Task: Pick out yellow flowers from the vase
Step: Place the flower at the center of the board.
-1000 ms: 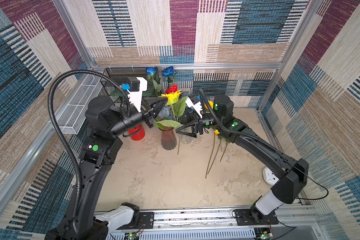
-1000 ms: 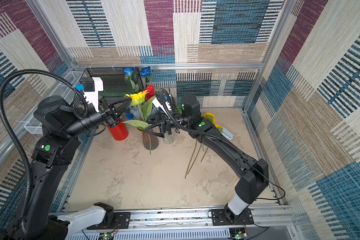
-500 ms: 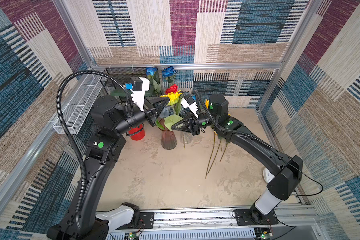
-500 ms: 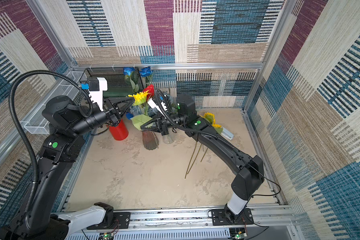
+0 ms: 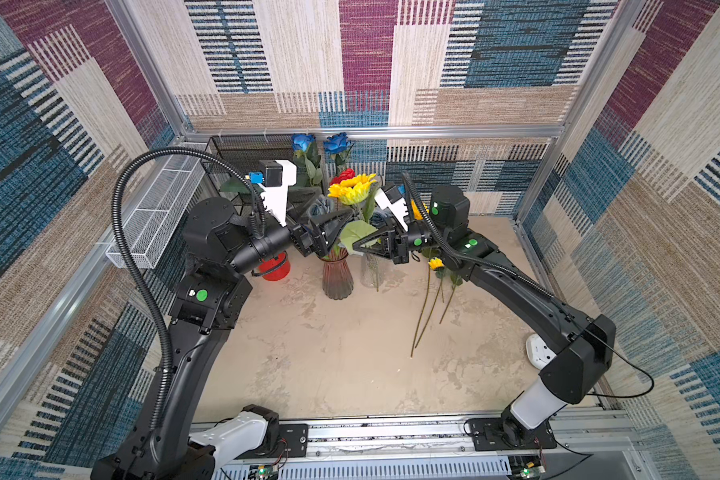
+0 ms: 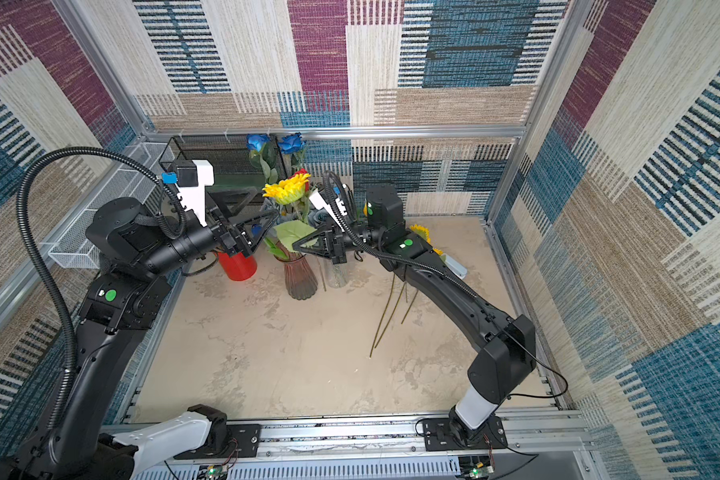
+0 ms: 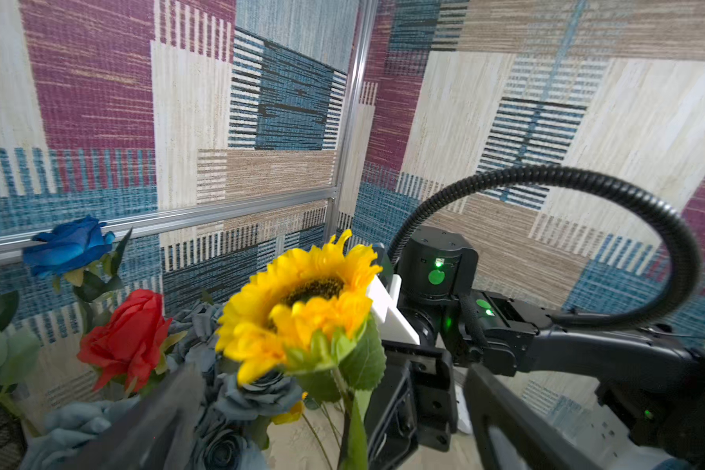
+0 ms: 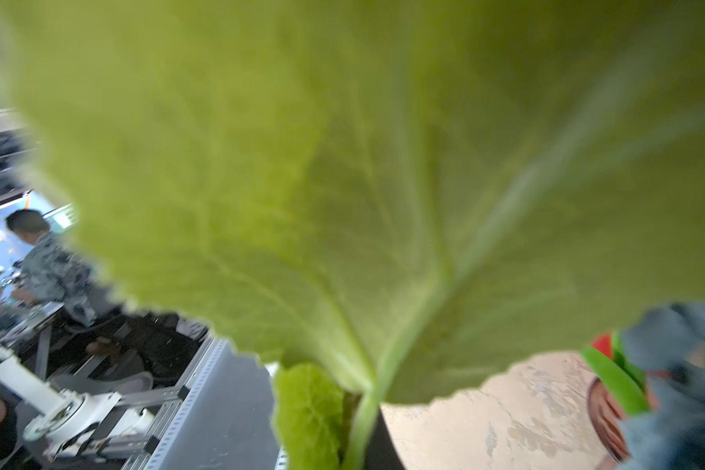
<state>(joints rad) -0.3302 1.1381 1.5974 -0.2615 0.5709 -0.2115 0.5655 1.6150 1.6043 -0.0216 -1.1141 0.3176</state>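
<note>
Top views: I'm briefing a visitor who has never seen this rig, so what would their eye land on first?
The yellow artificial sunflower, bright above the ribbed brown glass vase at the back middle of the beige table. Both tools meet at it: the left tool open beside its stem, the right tool shut on the stem by the big green leaf.

sunflower [image 5: 352, 192] in right gripper | cup [image 5: 276, 268] left | loose flowers [image 5: 435, 263] right (on table [image 5: 350, 365])
</note>
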